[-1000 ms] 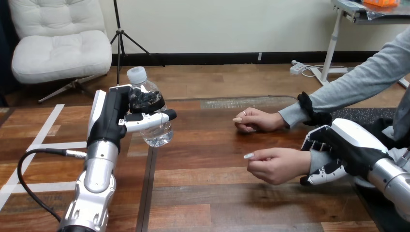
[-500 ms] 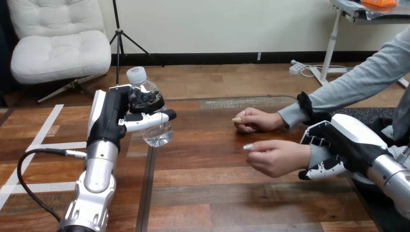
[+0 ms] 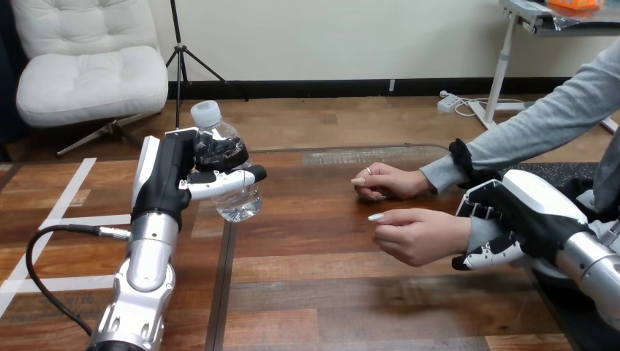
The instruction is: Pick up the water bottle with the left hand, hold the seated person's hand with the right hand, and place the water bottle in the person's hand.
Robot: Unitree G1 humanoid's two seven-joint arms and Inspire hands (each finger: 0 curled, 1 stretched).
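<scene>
- The water bottle [image 3: 223, 157] is close to upright, its white cap at 12 o'clock, over the table's 10 o'clock area.
- The left hand [image 3: 183, 179] grips it from the 9 o'clock side, with fingers and thumb wrapped round the bottle's upper body.
- At the bottle's 3 o'clock, well apart, the person's hand [image 3: 417, 234] hovers loosely curled, fingertips toward 9 o'clock.
- The right hand [image 3: 523, 216] clasps the person's wrist [image 3: 475, 232], fingers over the grey sleeve and thumb beneath.
- The person's other hand [image 3: 387, 181] rests on the table at 12 o'clock of the first.
- The table [image 3: 329, 292] is made of dark wooden planks.

Left hand [image 3: 186, 179] curled round upright water bottle [image 3: 238, 202], clear of surface [image 3: 314, 292]. Right hand [image 3: 526, 212] wraps the person's wrist [image 3: 479, 232] at right.
</scene>
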